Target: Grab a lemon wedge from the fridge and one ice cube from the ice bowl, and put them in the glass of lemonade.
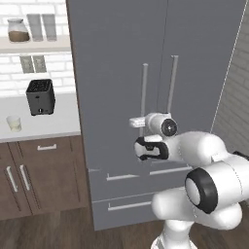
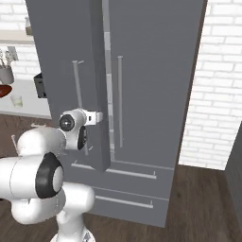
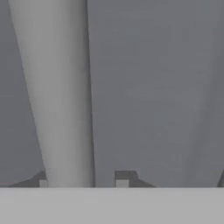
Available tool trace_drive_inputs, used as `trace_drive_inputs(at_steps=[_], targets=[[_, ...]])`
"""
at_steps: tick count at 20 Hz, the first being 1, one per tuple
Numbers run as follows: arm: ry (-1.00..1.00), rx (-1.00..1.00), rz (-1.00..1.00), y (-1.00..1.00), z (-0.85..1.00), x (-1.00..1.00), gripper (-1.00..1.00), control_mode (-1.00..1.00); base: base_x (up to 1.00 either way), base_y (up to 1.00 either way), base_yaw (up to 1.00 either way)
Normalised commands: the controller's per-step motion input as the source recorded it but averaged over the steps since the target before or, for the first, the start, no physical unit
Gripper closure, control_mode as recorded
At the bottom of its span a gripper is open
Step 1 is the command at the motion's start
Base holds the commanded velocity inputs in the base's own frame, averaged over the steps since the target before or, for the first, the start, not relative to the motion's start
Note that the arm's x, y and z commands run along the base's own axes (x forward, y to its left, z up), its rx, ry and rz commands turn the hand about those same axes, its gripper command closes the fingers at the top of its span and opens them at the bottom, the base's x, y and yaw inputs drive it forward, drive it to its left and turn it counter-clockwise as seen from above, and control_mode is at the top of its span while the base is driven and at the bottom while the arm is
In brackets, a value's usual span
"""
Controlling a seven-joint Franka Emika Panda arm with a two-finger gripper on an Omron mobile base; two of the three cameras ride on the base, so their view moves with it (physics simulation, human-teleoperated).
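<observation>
Fridge (image 1: 194,73) first: the tall grey cabinet takes up most of the room ahead, two doors above and drawers at the bottom. From the right base view its left door (image 2: 71,85) stands slightly ajar, the edge swung out from the body, while the right door sits flush. Each door carries a long silver bar handle; the left handle (image 1: 144,97) is the one the arm has reached.

White arm next, folded low in front of the fridge with its wrist level and pointed at the left door. The tool (image 3: 83,180) is at that handle: in the hand view the pale bar (image 3: 61,96) runs up between the two dark finger tips, one on either side of it, with a clear gap before the right one. So the tool is open around the left door handle.

Worktop (image 1: 58,126) to the left of the fridge, pale, over brown cupboards. On it a dark toaster (image 1: 40,97) by the wall, and near the front edge the small glass of lemonade (image 1: 14,123), well apart from the tool. In the right base view a reddish-brown bowl (image 2: 4,90) pokes in at the left edge, just beside that glass.

Shelf above the worktop holds a brown-filled jar (image 1: 18,30) and two taller grey glasses (image 1: 41,26).
</observation>
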Motion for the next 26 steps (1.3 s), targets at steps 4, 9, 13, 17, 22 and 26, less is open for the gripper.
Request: trace_drive_inputs(at_steps=[4,9,13,17,22,26], targets=[[0.0,-0.05,0.0,0.49,1.0,-0.99,1.0,-1.0,0.0,0.0,0.0],[0.06,-0.15,0.0,0.7,1.0,-0.97,-1.0,-1.0,0.0,0.0,0.0],[0.12,-0.07,0.0,0.05,1.0,-1.0,-1.0,-1.0,0.0,0.0,0.0],[0.1,0.06,0.0,-0.88,0.75,-0.95,-1.0,-1.0,0.0,0.0,0.0],[0.12,0.26,0.0,-1.0,0.57,-0.52,-1.0,-1.0,0.0,0.0,0.0],[0.32,0.35,0.0,-1.0,0.25,0.21,-1.0,-1.0,0.0,0.0,0.0]])
